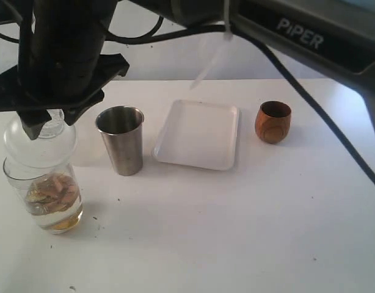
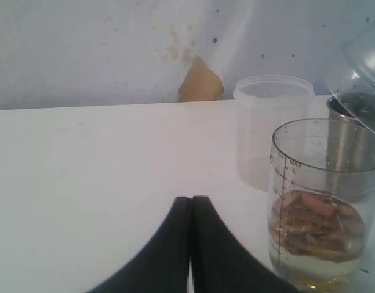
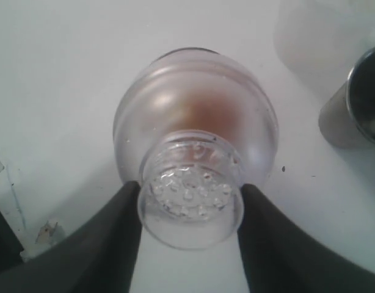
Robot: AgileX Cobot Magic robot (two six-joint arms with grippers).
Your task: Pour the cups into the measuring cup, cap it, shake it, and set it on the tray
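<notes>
The measuring cup (image 1: 50, 198) stands at the table's left, holding brown pieces in clear liquid; it also shows in the left wrist view (image 2: 325, 207). My right gripper (image 1: 52, 122) reaches across and is shut on the neck of the clear dome lid (image 3: 193, 140), held just above the cup's mouth. The dome (image 1: 41, 143) looks slightly tilted. The steel tumbler (image 1: 121, 140) stands upright beside the measuring cup. The white tray (image 1: 198, 134) lies in the middle. The wooden cup (image 1: 273, 122) stands to its right. My left gripper (image 2: 192, 201) is shut on nothing, held well above the table, out of the exterior view.
A frosted translucent cup (image 2: 270, 131) stands behind the measuring cup, near the tumbler (image 2: 352, 152). The right arm and its cables (image 1: 309, 97) span the top of the exterior view. A wall closes the table's far edge.
</notes>
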